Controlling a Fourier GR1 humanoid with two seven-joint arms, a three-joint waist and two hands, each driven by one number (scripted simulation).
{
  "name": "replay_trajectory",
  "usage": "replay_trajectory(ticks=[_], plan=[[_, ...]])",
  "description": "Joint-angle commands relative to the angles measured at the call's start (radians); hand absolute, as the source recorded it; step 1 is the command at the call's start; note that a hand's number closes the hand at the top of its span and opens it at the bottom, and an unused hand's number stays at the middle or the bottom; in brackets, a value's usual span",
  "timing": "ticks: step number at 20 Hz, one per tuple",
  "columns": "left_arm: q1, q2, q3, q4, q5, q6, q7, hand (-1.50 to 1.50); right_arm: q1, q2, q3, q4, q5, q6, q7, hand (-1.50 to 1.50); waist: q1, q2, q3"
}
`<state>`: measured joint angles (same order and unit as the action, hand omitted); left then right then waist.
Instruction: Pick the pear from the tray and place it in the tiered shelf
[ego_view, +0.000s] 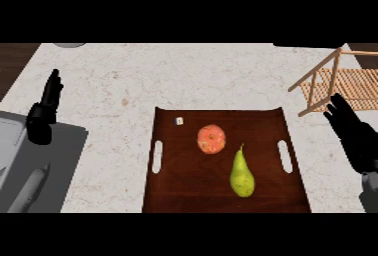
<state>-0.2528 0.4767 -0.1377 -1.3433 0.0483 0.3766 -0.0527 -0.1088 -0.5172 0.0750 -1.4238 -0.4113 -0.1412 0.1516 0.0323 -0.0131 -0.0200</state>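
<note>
Two fruits lie on our dark tray (221, 195): pear (241, 176) just right of an orange fruit (211, 138). Pale speckled surface (148, 75) surrounds it; tiered shelf (347, 85) up-right. Both our hands, left hand (44, 112) and right hand (353, 135), open.

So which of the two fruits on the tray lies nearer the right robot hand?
The elongated green pear, lying right of the round orange-red fruit, nearer the right robot hand.

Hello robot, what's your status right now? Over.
Both hands open, holding nothing: left hand over the counter's left, right hand beside the tiered shelf. Pear lying on the tray, untouched. Orange-red fruit beside it, apart.
</note>
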Motion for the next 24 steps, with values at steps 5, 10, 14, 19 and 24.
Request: replay_trajectory(ticks=[5, 10, 14, 19, 24], plan=[[0.006, -0.141, 0.069, -0.109, 0.041, -0.107, 0.061, 0.00, -0.223, 0.148, 0.227, -0.154, 0.061, 0.125, -0.074, 1.50, 0.042, 0.012, 0.019], [0.116, -0.162, 0.019, -0.277, 0.093, -0.039, 0.193, 0.00, -0.219, 0.271, 0.180, -0.077, 0.011, 0.051, -0.099, -1.50, 0.006, 0.011, 0.021], [0.133, -0.115, 0.020, -0.339, 0.126, -0.024, 0.256, 0.00, -0.227, 0.169, 0.145, -0.111, -0.041, 0.246, -0.169, -1.50, -0.016, 0.012, 0.020], [0.167, -0.106, -0.025, -0.371, 0.101, 0.042, 0.267, 0.00, -0.231, -0.038, 0.235, -0.297, 0.023, 0.399, -0.018, -1.50, -0.040, 0.001, 0.016], [0.152, -0.085, 0.000, -0.362, 0.147, -0.007, 0.223, 0.00, -0.350, -0.165, 0.293, -0.380, 0.116, 0.474, 0.151, -1.50, -0.027, 0.004, 0.016]])
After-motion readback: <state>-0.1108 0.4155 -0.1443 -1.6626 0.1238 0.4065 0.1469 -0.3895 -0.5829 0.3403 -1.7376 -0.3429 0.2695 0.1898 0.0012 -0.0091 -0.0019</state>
